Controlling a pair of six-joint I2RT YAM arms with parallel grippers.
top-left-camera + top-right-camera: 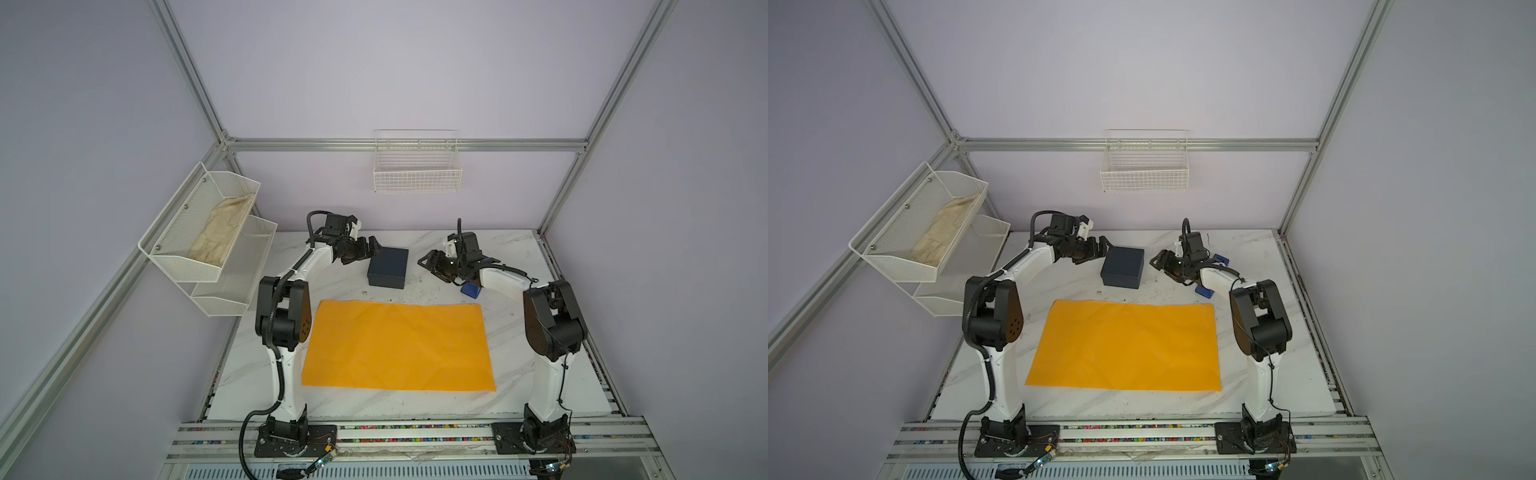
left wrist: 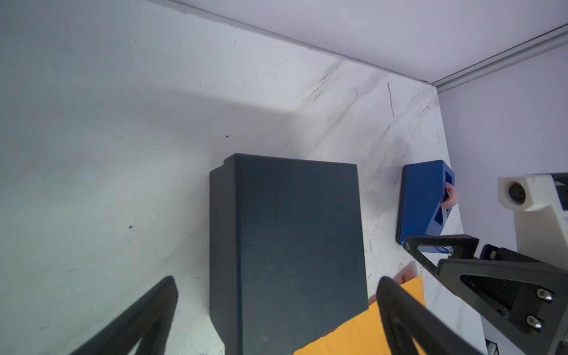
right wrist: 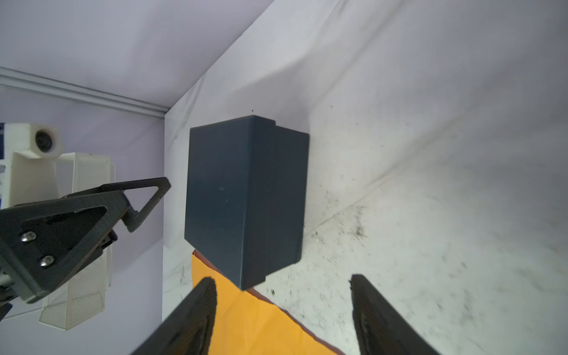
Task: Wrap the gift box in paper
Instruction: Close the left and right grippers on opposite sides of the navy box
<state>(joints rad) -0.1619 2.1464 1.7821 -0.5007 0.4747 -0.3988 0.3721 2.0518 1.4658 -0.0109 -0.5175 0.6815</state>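
1. Looking at both top views, we've got the gift box point(image 1: 387, 268) on the marble table point(image 1: 513, 340), just past the far edge of the orange paper point(image 1: 399, 347) and not on it. The left gripper point(image 1: 374, 248) sits right beside the box's left side. The right gripper point(image 1: 426, 268) is a bit farther off. Both are open and empty.
2. Left wrist: our jaws spread wider than the squarish box point(image 2: 292, 246), so no axis worries. The blue tape dispenser point(image 2: 424, 203) sits beyond it.
3. Right wrist: jaws apart, box point(image 3: 233, 196) dead ahead. We reckon there's free room toward the sheet.

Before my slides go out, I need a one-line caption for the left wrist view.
Open left gripper faces the dark box; blue tape dispenser, right gripper and orange paper nearby.
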